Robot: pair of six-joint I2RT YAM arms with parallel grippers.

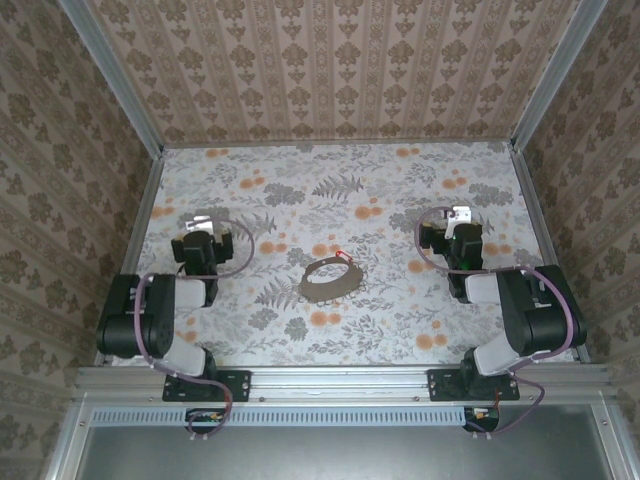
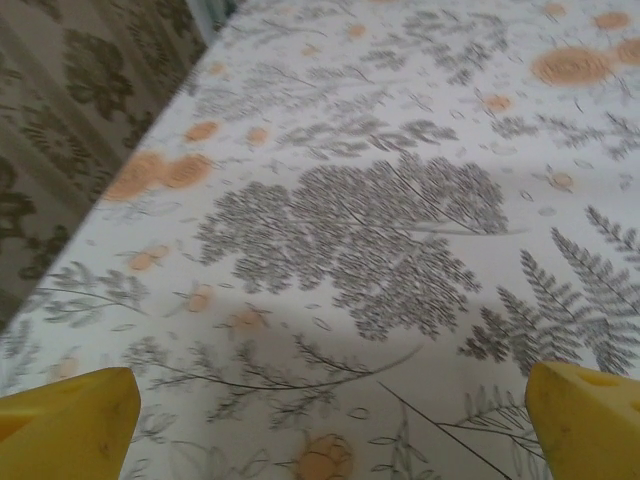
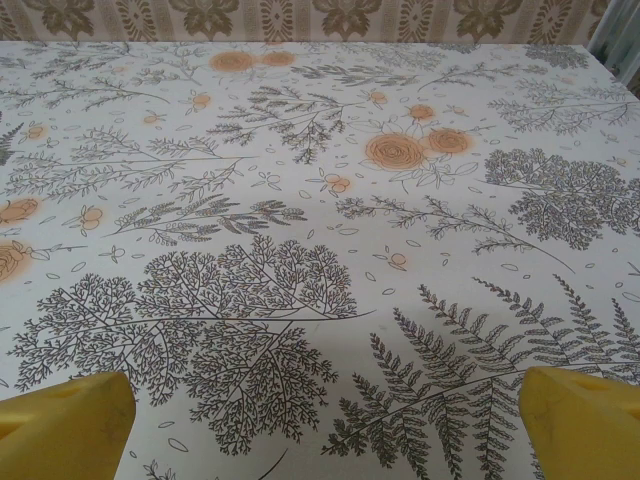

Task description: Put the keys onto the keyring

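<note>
Seen from overhead, the keyring lies flat at mid-table between my two arms, with the keys and their red loop just beside its far rim. The left gripper and right gripper sit well apart from it, one on either side. Each wrist camera shows yellow fingertips spread wide over the floral table, holding nothing. Patterned walls hem three sides.
</note>
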